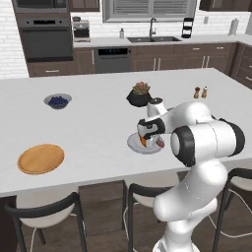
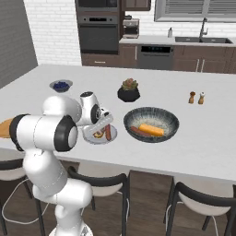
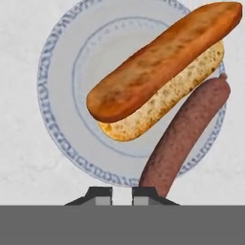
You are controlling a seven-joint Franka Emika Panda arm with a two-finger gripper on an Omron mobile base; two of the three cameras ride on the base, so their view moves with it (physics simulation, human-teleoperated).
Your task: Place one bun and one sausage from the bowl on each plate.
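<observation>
In the hand view a light grey plate [image 3: 57,119] with a blue-patterned rim holds a golden-tan bun [image 3: 158,62] and a reddish-brown sausage [image 3: 184,131] side by side. My gripper [image 3: 122,196] hovers just above the plate's near rim, open, with nothing between its fingertips; the sausage's end lies beside the right one. From the right base view the same plate [image 2: 90,138] sits left of the dark grey bowl [image 2: 152,111], which holds another bun [image 2: 151,129] and another sausage [image 2: 137,131]. The orange-tan plate [image 1: 41,158] lies bare at the counter's left.
A small bowl of blue berries [image 1: 58,101] sits at the back left. A black plant pot [image 2: 128,92] stands behind the grey plate, and two shakers [image 2: 197,97] stand to the right. Dark stools [image 1: 44,216] line the counter's front edge.
</observation>
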